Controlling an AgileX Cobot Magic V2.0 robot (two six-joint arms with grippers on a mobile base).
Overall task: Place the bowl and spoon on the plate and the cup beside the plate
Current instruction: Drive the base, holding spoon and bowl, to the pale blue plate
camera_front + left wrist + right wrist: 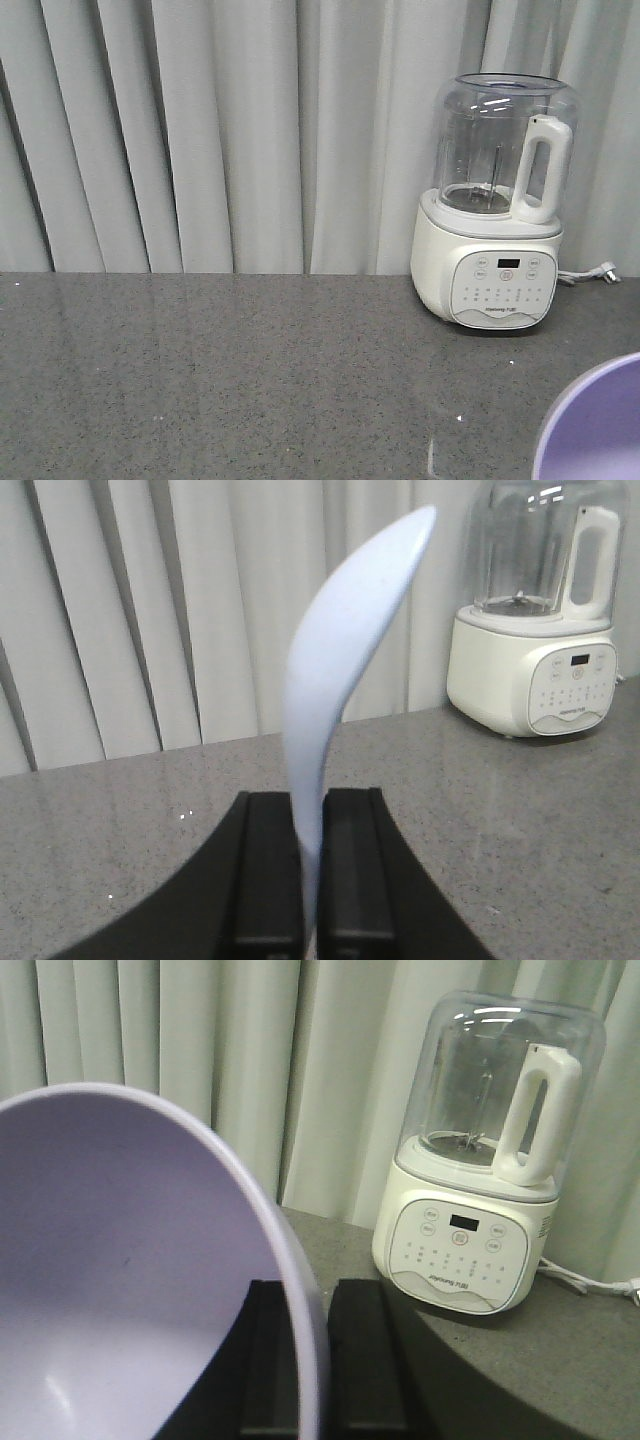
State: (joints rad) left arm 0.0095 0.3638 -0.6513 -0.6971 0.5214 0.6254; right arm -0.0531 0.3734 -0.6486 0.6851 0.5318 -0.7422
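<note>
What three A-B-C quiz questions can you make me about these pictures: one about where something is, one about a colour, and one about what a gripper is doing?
1. Where does the blender stand?
A. On the floor.
B. On the grey counter, in front of the curtain.
C. On a chair.

2. What colour is the bowl?
A. Green.
B. Red.
C. Lavender-purple.

3. What is the left gripper doing?
A. It is shut on the spoon.
B. It is open and holds nothing.
C. It is pressing a button.

Answers:
1 B: the front view shows its base on the counter, with the curtain behind.
2 C: the right wrist view shows its pale purple inside.
3 A: the left wrist view shows the spoon standing up between the two black fingers.
</note>
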